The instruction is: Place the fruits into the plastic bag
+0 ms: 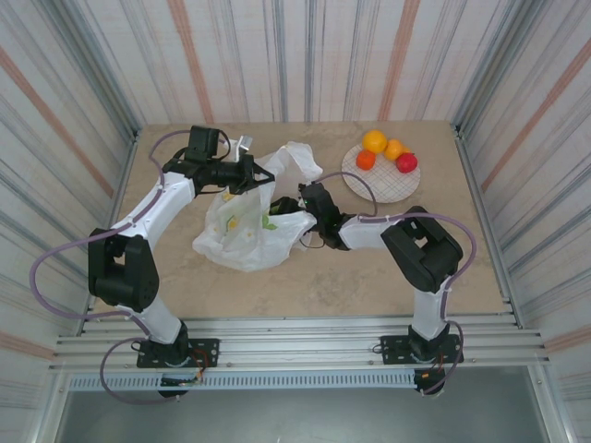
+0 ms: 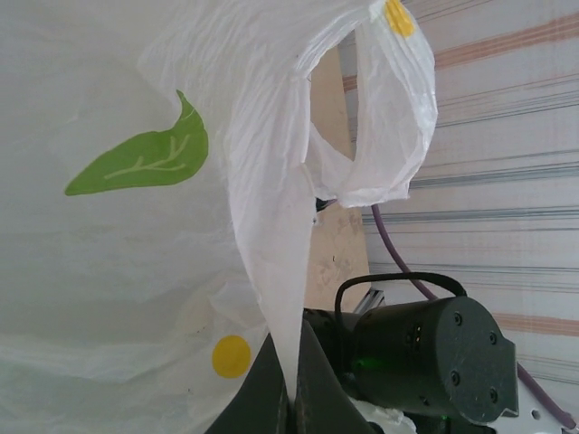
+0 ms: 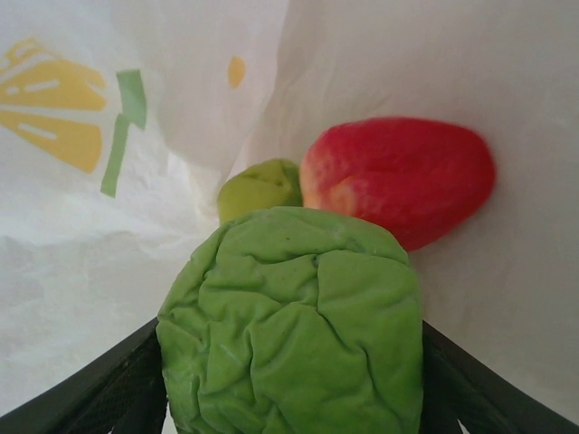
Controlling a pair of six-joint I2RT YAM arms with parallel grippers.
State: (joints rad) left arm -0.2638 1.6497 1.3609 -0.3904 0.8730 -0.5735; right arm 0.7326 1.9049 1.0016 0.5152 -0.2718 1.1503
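While the left gripper (image 1: 247,173) pinches the plastic bag (image 1: 245,231) at its far rim, the bag lies crumpled on the table (image 1: 462,268) left of centre, between the two arms, with its mouth turned to the right. From the left wrist, the claw (image 2: 291,362) is seen drawn together on a thin fold of the white film (image 2: 136,271), which rises from between the fingers. A green leaf print and a yellow dot show on the plastic, and one loop handle (image 2: 380,136) curls off to the upper right.

The right gripper (image 1: 309,198) reaches into the bag's mouth from the right. In the right wrist view its dark fingers (image 3: 118,389) flank a wrinkled green fruit (image 3: 289,325), one at each side and at least very near its skin. Whether they press on it or stand loose I cannot tell. Beyond that fruit, inside the bag, a red apple (image 3: 398,181) lies against the plastic, and a smaller green fruit (image 3: 261,188) sits touching its left side.

At the back right of the table, apart from the bag, a round checked plate (image 1: 374,189) carries four fruits close together: a yellow-orange fruit (image 1: 374,140) at the far edge, a second orange (image 1: 395,149) beside it, a small deep orange one (image 1: 366,160) to the left and a red fruit (image 1: 406,162) to the right.
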